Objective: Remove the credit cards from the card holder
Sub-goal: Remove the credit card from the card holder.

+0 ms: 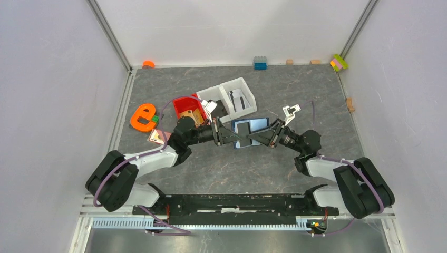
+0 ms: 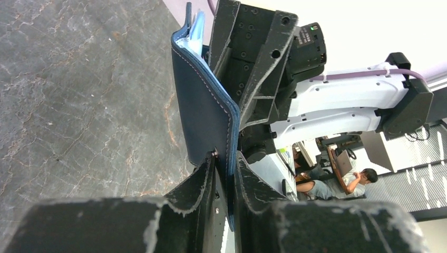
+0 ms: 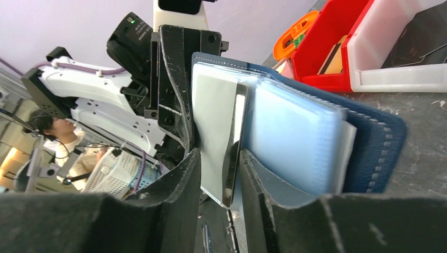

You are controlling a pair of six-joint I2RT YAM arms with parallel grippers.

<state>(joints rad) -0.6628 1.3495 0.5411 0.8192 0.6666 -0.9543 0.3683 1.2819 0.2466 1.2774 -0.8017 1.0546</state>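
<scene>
Credit card [image 3: 216,121], light grey, thin and flat, sits in the open navy-blue stitched folding card holder [image 3: 379,137], which is held in the air over the middle of the grey marbled desk [image 1: 211,174]. The left gripper [image 2: 224,159] is clamped on the holder's edge. The right gripper [image 3: 220,158] is closing on the card's free end, though contact is hard to see. The card looks light, stiff and slick, the holder floppy, so it is best gripped across its flat faces.

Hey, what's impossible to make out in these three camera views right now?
What sits inside the holder: right wrist view, cloudy sleeves overlap; top view too small.
Right claw grip on the card: its own fingers hide contact.
White bin contents: top view too small; cut off in right wrist view.
</scene>
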